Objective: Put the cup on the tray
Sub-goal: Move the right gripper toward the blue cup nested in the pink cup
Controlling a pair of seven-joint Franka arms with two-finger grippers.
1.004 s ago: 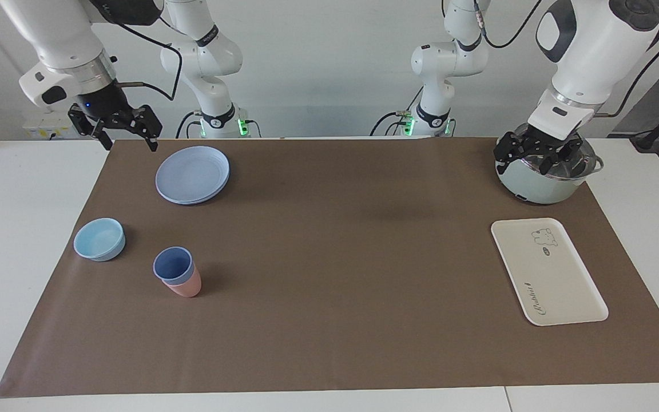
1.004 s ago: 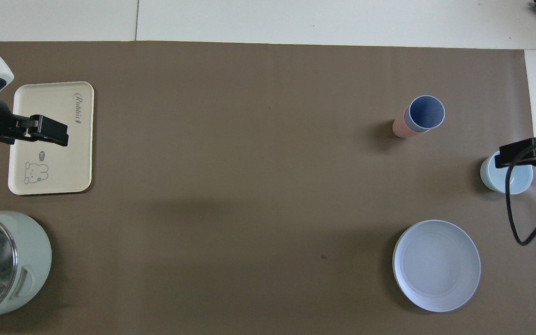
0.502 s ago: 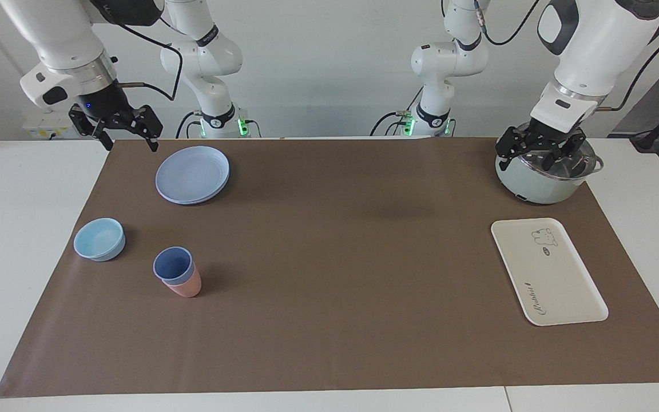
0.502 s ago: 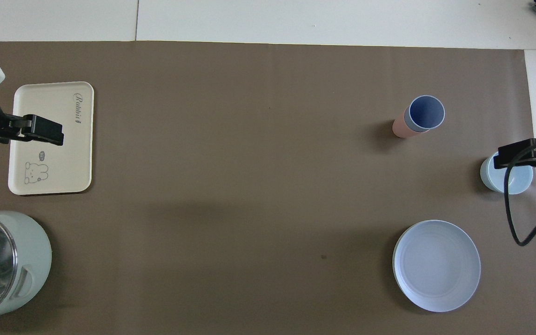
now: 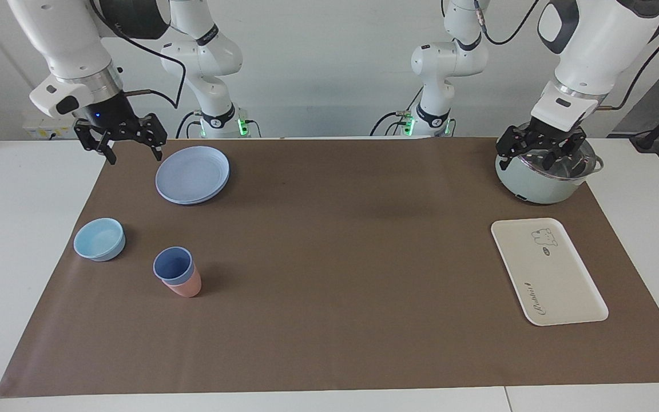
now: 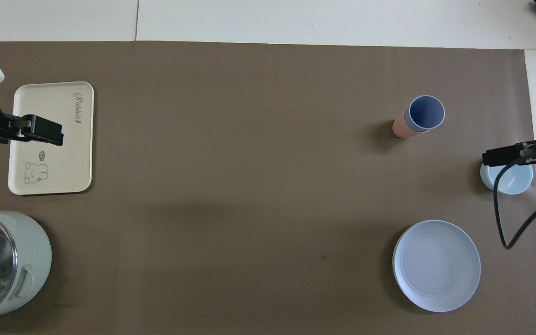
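Cup [image 5: 174,266] nested in pink cup [image 5: 187,285], tray [image 5: 548,271] well apart. My right gripper [image 5: 129,144] hangs spread beside plates [image 5: 193,174]; my left gripper [image 5: 538,150] spread near tray.

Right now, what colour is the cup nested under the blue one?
Salmon pink: the pink cup shows below the blue cup, clearest in the facing view.

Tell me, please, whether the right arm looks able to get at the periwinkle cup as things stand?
Probably yes. The right gripper hangs open near the stacked plates, at the cup's end of the table. The cup sits nested in a pink cup, its rim clear, nothing between them.
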